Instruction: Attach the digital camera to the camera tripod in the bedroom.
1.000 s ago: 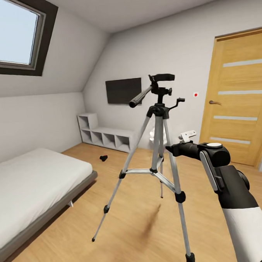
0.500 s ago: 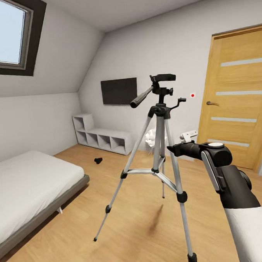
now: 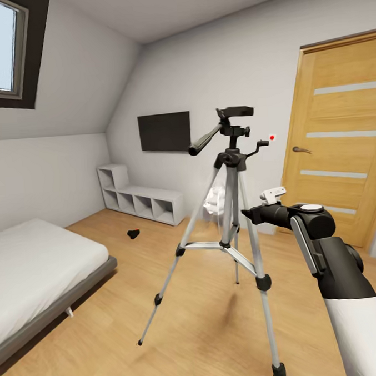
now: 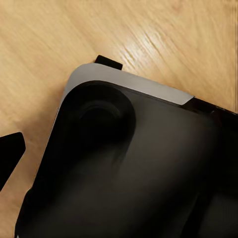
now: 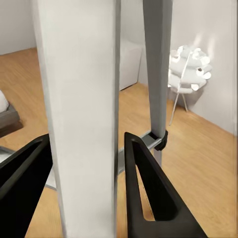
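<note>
The camera tripod (image 3: 229,157) stands on the wood floor in the middle of the head view, with silver legs, a black head and a long pan handle. My right gripper (image 3: 248,213) is shut on one of its upper legs. In the right wrist view the black fingers (image 5: 148,188) sit on either side of the silver leg (image 5: 84,74). A small black object (image 3: 133,234), probably the digital camera, lies on the floor before the shelving; it is too small to make out details. In the left wrist view one black fingertip (image 4: 10,153) shows at the edge, spread wide over the floor beside my dark base.
A bed (image 3: 31,259) with a grey frame is at the left under a skylight. White cube shelving (image 3: 138,199) and a black wall screen (image 3: 164,132) are at the back. A wooden door (image 3: 341,145) is at the right. A white floor lamp (image 3: 214,200) stands behind the tripod.
The whole room has slid left in the head view, so the camera has moved. The tripod and my right arm keep the same place in the picture, still joined.
</note>
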Robot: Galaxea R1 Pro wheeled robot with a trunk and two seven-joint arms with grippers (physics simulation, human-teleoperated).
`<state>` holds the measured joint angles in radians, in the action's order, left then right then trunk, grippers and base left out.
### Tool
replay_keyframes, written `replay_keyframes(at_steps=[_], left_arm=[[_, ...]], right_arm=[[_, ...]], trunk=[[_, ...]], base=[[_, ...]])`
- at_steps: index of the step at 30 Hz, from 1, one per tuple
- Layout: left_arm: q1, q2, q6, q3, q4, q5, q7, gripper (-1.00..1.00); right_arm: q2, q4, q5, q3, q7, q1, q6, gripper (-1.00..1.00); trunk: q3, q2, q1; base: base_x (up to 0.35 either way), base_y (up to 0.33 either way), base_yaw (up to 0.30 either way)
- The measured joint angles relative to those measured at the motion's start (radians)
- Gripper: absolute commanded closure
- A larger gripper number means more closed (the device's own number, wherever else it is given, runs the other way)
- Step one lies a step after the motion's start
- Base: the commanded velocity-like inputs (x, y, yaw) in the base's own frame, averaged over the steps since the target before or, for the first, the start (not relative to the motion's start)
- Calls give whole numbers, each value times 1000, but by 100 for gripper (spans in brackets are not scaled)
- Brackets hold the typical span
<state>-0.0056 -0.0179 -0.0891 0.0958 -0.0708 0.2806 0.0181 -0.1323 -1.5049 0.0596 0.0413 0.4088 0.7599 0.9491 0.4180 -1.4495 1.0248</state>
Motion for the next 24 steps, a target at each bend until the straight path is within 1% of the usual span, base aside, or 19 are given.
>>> replay_keyframes(at_steps=[3, 5, 7, 10, 13, 14, 16, 18, 19, 21, 24], left_arm=[[0, 0, -1, 1, 0, -1, 0, -100], [0, 0, -2, 1, 0, -1, 0, -100], [0, 0, -2, 1, 0, -1, 0, -100], [0, 0, -2, 1, -1, -1, 0, -100], [0, 0, -2, 1, -1, -1, 0, -100], [0, 0, -2, 1, -1, -1, 0, -100], [0, 0, -2, 1, -1, -1, 0, -100], [0, 0, -2, 1, -2, -2, 0, -100], [0, 0, -2, 1, -2, -2, 0, -100], [0, 0, -2, 1, -2, -2, 1, -100], [0, 0, -2, 1, -2, -2, 0, -100]], right_arm=[[-22, 2, -2, 0, 0, 0, 0, 100], [-26, 2, -1, 0, 0, 0, -1, 100], [-32, 2, -13, 1, 1, 0, 2, 100], [-36, 3, -4, 0, 0, 0, -1, 100], [-42, 3, -11, 0, 1, 0, 0, 100], [-55, 3, -19, 0, 2, 0, -2, 100], [-62, 3, 2, -1, 0, 0, -9, 100], [-70, 3, -5, -1, 0, 0, -9, 100], [-75, 7, -15, -1, 2, 0, -8, 100], [-79, 16, -10, -3, 1, 0, -11, 100], [-82, 31, -6, -16, 1, 0, -12, 100]], trunk=[[0, 0, 0], [0, 0, 0], [0, 0, 0], [0, 0, 0], [0, 0, 0], [0, 0, 0], [0, 0, 0], [0, 0, 0], [0, 0, 0], [0, 0, 0], [0, 0, 0]], base=[[62, -58, 0], [32, -30, 0], [16, -15, 0], [9, -9, 0], [3, -3, 0], [1, -1, 0], [0, 0, 0], [0, 0, 0], [0, 0, 0], [0, 0, 0], [0, 0, 0]])
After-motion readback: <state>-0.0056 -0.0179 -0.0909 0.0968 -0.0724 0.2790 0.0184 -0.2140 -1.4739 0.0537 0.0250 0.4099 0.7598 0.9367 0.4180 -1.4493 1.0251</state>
